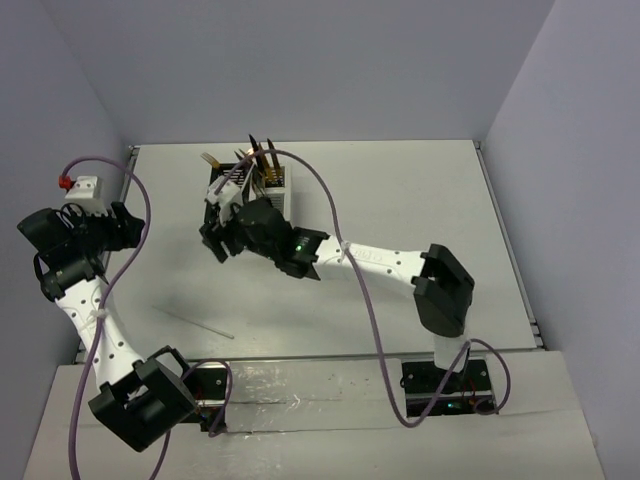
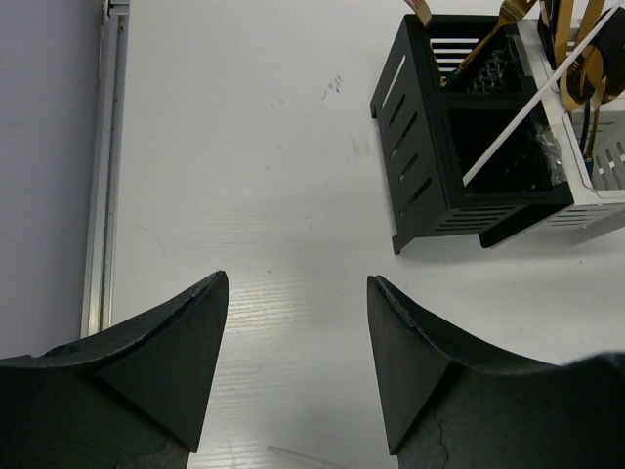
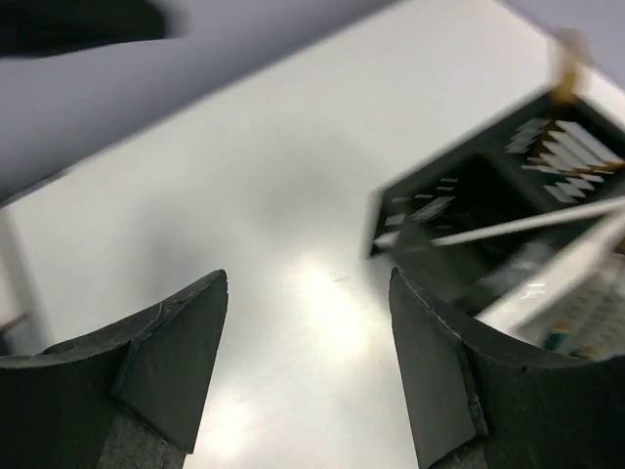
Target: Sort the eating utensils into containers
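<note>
Your left wrist view shows the black caddy [image 2: 459, 147] holding two gold utensils [image 2: 488, 39]; both grippers [image 2: 298, 366] [image 3: 308, 366] gape wide, empty.

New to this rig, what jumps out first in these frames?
The joined black caddy and white caddy at the far left of the table, with gold and black utensils sticking up out of them. The right gripper hangs just in front of the caddies, jaws open and empty. A thin clear stick lies alone on the table nearer the left arm.
</note>
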`<state>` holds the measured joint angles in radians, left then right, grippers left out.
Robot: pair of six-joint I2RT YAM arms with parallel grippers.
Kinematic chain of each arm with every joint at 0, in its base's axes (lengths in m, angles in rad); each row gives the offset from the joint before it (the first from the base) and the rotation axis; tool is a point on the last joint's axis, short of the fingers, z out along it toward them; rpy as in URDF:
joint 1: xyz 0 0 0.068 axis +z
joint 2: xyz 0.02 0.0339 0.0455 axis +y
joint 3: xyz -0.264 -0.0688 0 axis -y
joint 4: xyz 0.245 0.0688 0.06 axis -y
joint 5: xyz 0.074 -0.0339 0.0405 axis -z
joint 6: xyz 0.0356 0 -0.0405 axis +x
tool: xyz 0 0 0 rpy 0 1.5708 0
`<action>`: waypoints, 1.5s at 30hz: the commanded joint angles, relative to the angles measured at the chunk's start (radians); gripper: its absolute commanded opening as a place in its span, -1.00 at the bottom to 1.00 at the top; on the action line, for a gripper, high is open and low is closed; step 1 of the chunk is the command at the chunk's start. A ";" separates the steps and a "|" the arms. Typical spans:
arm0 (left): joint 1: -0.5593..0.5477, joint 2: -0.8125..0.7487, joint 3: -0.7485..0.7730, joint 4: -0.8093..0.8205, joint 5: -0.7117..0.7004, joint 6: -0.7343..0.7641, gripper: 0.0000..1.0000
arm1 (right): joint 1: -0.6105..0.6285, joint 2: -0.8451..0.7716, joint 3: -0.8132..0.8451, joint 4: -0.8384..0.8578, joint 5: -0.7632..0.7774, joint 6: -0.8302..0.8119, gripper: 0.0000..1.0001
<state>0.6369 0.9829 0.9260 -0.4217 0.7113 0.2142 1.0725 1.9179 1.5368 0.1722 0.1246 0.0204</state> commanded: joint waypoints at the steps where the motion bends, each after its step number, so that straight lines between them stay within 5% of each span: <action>1: 0.009 -0.029 0.034 -0.020 0.017 0.024 0.36 | 0.118 -0.031 -0.004 -0.284 -0.163 0.035 0.47; 5: 0.009 -0.033 0.045 -0.034 0.039 0.004 0.36 | 0.193 0.102 0.129 -0.451 -0.236 0.082 0.40; 13: 0.009 -0.059 0.048 -0.084 0.048 0.016 0.36 | 0.225 0.297 0.243 -0.445 -0.263 0.128 0.32; 28: 0.009 -0.061 0.063 -0.080 0.071 0.014 0.36 | 0.285 0.590 0.560 -0.707 -0.010 0.130 0.33; 31: 0.010 -0.053 0.066 -0.074 0.063 0.010 0.36 | 0.302 0.630 0.583 -0.746 0.018 0.124 0.22; 32: 0.009 -0.050 0.068 -0.071 0.060 0.010 0.36 | 0.303 0.633 0.582 -0.754 0.030 0.127 -0.01; 35: 0.009 -0.047 0.068 -0.068 0.056 0.010 0.36 | 0.302 0.624 0.525 -0.774 0.044 0.141 -0.67; 37: 0.010 -0.047 0.070 -0.066 0.056 0.010 0.36 | 0.303 0.577 0.417 -0.763 0.035 0.145 -0.93; 45: 0.009 -0.039 0.070 -0.055 0.047 0.017 0.36 | 0.299 0.239 -0.166 -0.705 0.021 0.249 -1.00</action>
<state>0.6369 0.9432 0.9508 -0.5049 0.7525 0.2218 1.3750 2.1723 1.5650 -0.3317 0.1520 0.2031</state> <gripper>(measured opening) 0.681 0.020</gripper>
